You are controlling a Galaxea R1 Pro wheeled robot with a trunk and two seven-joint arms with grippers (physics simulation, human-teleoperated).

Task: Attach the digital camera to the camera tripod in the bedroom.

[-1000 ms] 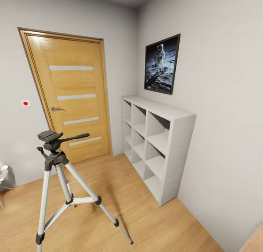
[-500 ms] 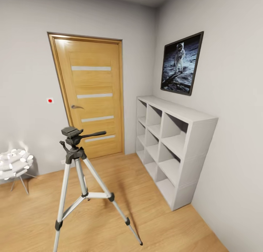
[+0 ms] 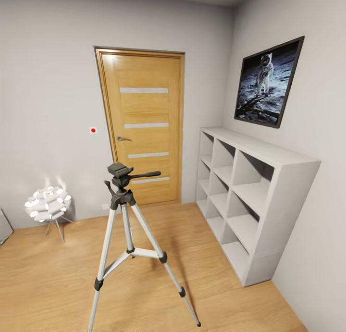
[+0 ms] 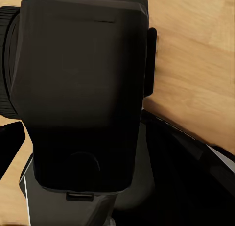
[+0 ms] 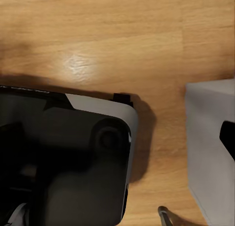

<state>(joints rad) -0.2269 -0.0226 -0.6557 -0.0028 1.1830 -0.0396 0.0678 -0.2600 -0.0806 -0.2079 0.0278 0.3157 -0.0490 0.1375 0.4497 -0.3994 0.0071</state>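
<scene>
The tripod [image 3: 129, 226] stands on the wood floor [image 3: 57, 284] in the lower middle of the head view, its black head and long side handle level with the lower part of the wooden door [image 3: 144, 125] behind it. One silver leg is cut off at the bottom edge, and another ends close to that edge. A white spiky lamp [image 3: 48, 204] sits at the left on thin legs. White cubby shelves [image 3: 250, 202] line the right wall under a framed astronaut picture [image 3: 269, 82]. A small red dot [image 3: 92, 129] marks the grey wall left of the door.

In the left wrist view a large black boxy body [image 4: 83, 98] covers most of the frame, so close that it is hard to tell whether it is the camera; the fingers are hidden and I cannot tell whether that gripper is parted or closed. In the right wrist view dark robot parts [image 5: 63, 162] hide the lower left, and that gripper's opening cannot be made out either.
</scene>
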